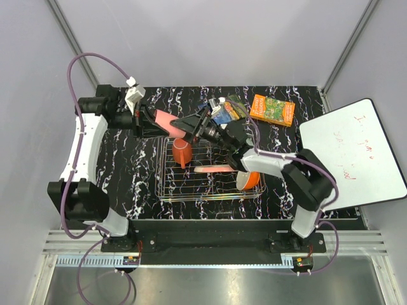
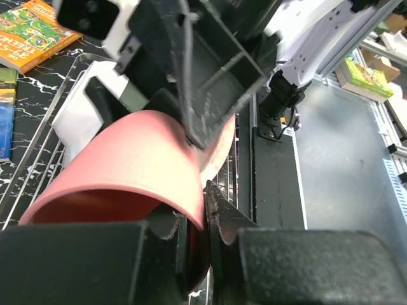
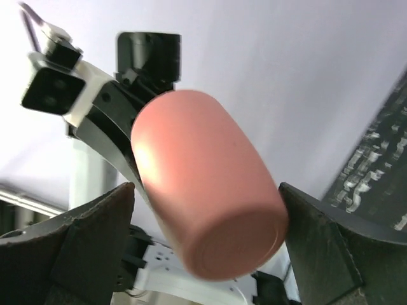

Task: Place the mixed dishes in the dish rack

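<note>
Left pincer (image 2: 205,219) clamps pink cup (image 2: 127,165) rim; right pincer (image 3: 206,236) apart; packet (image 2: 32,32) print unreadable.

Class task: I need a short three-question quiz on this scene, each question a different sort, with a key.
1. True or false: the right gripper has a finger on either side of the pink cup.
2. What clamps the cup's rim? A) left gripper B) right gripper C) nothing
3. Fill in: the white board lies on the robot's ___ side.
Key: 1 true; 2 A; 3 right.
</note>
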Robot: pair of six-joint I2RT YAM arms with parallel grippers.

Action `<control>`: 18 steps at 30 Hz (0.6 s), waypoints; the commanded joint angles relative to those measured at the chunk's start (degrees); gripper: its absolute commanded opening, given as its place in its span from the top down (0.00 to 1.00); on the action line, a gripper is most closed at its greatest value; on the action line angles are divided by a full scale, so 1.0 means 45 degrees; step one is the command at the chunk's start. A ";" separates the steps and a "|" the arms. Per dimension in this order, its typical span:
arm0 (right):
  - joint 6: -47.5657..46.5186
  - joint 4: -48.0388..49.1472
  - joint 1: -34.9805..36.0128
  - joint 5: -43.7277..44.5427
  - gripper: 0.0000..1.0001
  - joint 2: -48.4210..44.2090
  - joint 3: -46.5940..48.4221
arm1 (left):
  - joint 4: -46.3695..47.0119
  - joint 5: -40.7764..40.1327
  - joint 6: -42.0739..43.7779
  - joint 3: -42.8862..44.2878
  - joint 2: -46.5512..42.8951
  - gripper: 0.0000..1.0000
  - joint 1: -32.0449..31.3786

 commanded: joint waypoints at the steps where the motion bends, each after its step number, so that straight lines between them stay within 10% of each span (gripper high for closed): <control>1: 0.2702 0.5189 -0.0151 0.0095 0.00 0.1632 0.0726 | -0.2331 0.2986 0.0256 0.1017 0.0503 1.00 -0.0085; 11: 0.2274 0.4154 -0.0150 -0.0199 0.08 0.1829 0.1744 | -0.2331 0.2967 0.0821 0.0689 0.1032 1.00 -0.0417; 14: 0.2040 0.3630 -0.0131 -0.0472 0.22 0.1615 0.1958 | -0.2350 0.2986 0.0939 0.0609 0.1149 1.00 -0.0397; 18: 0.1240 0.2613 -0.0131 -0.0648 0.70 0.1030 0.1979 | -0.2389 0.2947 0.0920 0.0687 0.1227 0.84 -0.0358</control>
